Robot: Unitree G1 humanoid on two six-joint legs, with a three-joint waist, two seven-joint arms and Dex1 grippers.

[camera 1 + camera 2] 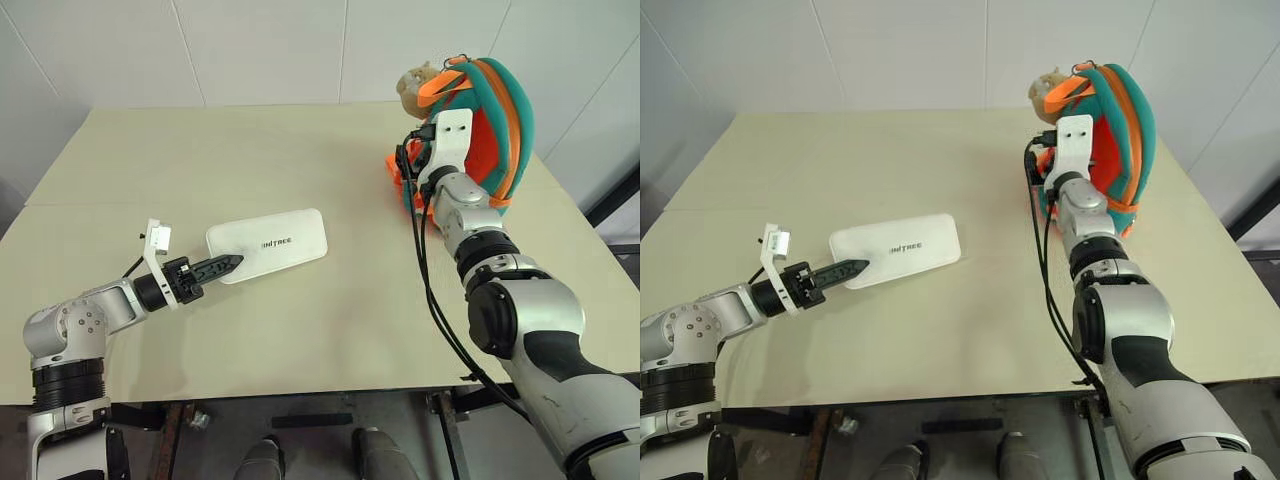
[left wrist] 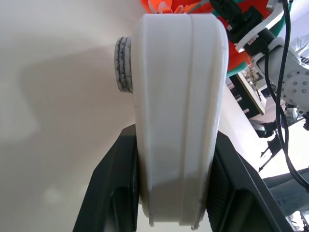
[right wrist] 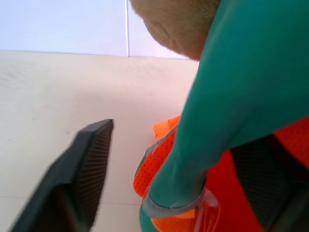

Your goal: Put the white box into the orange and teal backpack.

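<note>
Two grippers on one pale table, the white box (image 1: 268, 244) held at the near left, the orange and teal backpack (image 1: 492, 125) standing at the far right

Nearest, at about 8 o'clock, the left gripper (image 1: 225, 265) has its black fingers (image 2: 116, 188) clamped on the end of the white box, one on each side; the box is held flat just above the table near the middle, its far end aimed toward 2 o'clock across bare tabletop. The table (image 1: 250, 150) lies bare from 9 to 12 o'clock, and its near edge runs just past the arms. At 2 o'clock the right gripper (image 3: 159, 183) stands part open around a teal strap (image 3: 212, 121), one finger (image 3: 82, 164) apart from it. The backpack stands upright near the right edge, a tan plush (image 1: 418, 87) at its top, white tiled wall (image 1: 300, 45) behind
</note>
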